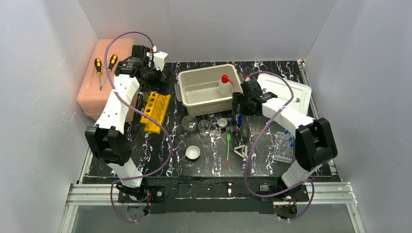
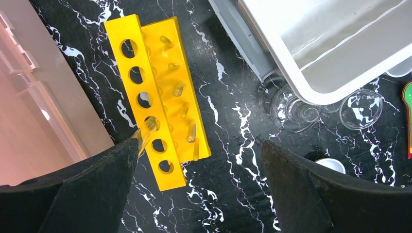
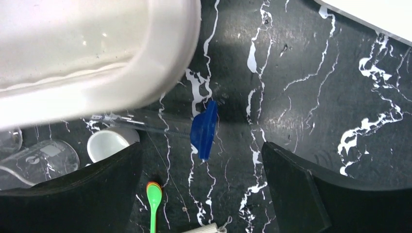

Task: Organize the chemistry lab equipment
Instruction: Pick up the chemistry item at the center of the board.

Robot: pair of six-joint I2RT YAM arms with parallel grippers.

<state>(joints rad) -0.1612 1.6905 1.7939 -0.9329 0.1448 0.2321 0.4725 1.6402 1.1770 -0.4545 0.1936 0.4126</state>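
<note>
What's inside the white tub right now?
The red-capped squeeze bottle stands upright in the white tub, by its right wall. The rest of the visible floor looks bare; the near wall hides a strip of it.

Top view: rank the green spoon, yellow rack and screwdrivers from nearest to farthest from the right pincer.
1. Green spoon: just in front of the right pincer, toward the arm bases.
2. Yellow rack: across the table, to the pincer's left.
3. Screwdrivers: far left, lying on the pink box.
</note>
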